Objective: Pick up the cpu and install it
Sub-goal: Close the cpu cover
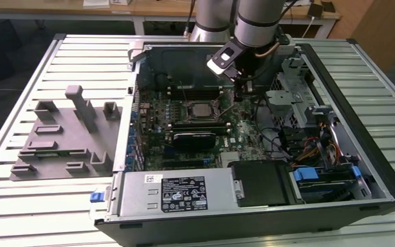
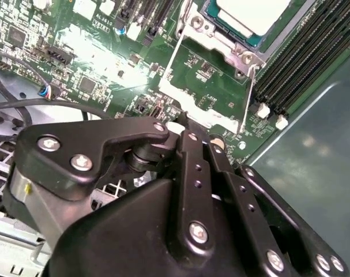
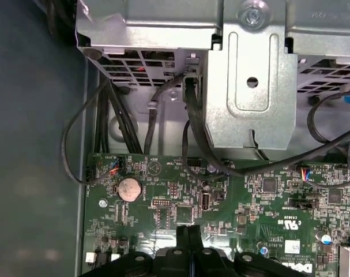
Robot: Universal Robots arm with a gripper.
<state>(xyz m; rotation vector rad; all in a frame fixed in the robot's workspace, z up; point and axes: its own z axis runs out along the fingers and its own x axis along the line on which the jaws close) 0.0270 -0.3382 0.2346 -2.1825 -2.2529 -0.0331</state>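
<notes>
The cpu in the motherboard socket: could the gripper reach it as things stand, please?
Probably yes. The cpu lies with its silvery top bare, and the gripper, shut, hangs just beside the socket with only the socket's open metal frame and levers between them.

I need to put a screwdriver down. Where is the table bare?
On the exterior view's left, the table slats are bare between the grey fixture and the near edge; a narrower strip runs right of the computer case. Inside it is crowded: cables and the tool near the cpu.
</notes>
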